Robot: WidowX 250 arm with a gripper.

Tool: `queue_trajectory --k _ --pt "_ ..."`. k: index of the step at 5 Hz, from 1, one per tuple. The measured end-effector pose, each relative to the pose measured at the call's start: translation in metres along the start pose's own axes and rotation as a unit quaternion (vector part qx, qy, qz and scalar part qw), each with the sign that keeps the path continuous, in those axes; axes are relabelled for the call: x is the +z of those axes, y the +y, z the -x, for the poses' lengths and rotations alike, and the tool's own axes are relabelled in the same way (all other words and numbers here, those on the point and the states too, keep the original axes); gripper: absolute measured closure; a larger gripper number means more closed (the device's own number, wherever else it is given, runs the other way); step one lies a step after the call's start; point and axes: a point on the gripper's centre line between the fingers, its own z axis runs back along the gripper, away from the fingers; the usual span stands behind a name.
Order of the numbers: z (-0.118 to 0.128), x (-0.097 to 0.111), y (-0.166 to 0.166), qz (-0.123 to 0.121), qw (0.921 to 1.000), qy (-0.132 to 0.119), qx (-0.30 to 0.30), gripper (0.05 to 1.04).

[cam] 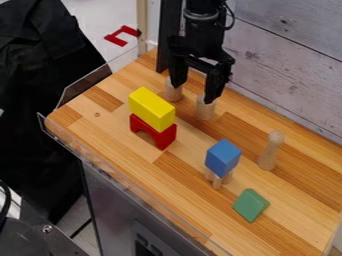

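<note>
One pale cylinder (174,93) and a second pale cylinder (205,111) stand on the counter (120,150), near the fingertips of the claw (195,91). The arm (202,22) comes from the top edge and holds the claw pointing downward, its two fingers apart. Nearby, a yellow block (151,108) lies on a red arch (162,138). Farther stand a blue cube (222,158), a wooden peg (270,151) and a green block (250,205).
</note>
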Motion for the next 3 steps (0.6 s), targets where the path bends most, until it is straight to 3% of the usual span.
queue_trajectory --k 3 --pt "-0.009 -0.016 0.002 0.003 0.9998 0.015 0.013 0.083"
